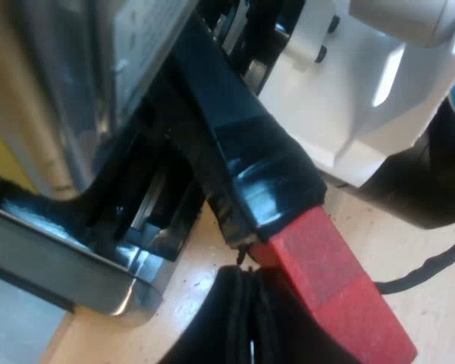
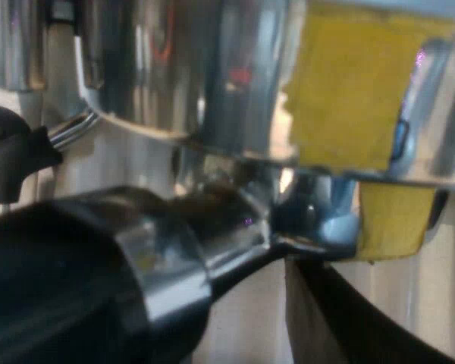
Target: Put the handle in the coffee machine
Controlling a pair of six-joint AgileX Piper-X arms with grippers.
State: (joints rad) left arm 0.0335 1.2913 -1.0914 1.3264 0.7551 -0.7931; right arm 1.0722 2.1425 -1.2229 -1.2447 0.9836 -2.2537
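- Pale worktop (image 1: 440, 318) lies below the machine's front. Over it the handle (image 1: 243, 159) runs from its red end (image 1: 330, 292) in under the espresso machine (image 1: 53, 114).
- The step in hand, as I judge it, is seating the metal holder (image 2: 318, 227). It sits right up against the machine's chrome head, and I cannot tell whether it is locked.
- To do this well, keep the holder's rim level and pressed up into the head, then swing the handle sideways in one flat arc. A drooping red end would probably make it bind.
- The handle's shaft is glossy black and looks wrapped in tape. Its end is a matte red block with square edges. Towards the holder there is a bright metal collar (image 2: 167, 280) and a tapering neck.
- The left gripper (image 1: 246, 311) has its black jaws just beside the red end. I cannot tell whether they are clamped on it.
- The right gripper (image 2: 318, 303) shows what looks like one dark finger just below the holder. I cannot tell how its jaws stand.
- Farther out are yellow patches (image 2: 349, 83) on the machine's front, a black knob (image 2: 7, 159) on a thin metal tube, and the chrome drip tray (image 1: 98, 277).
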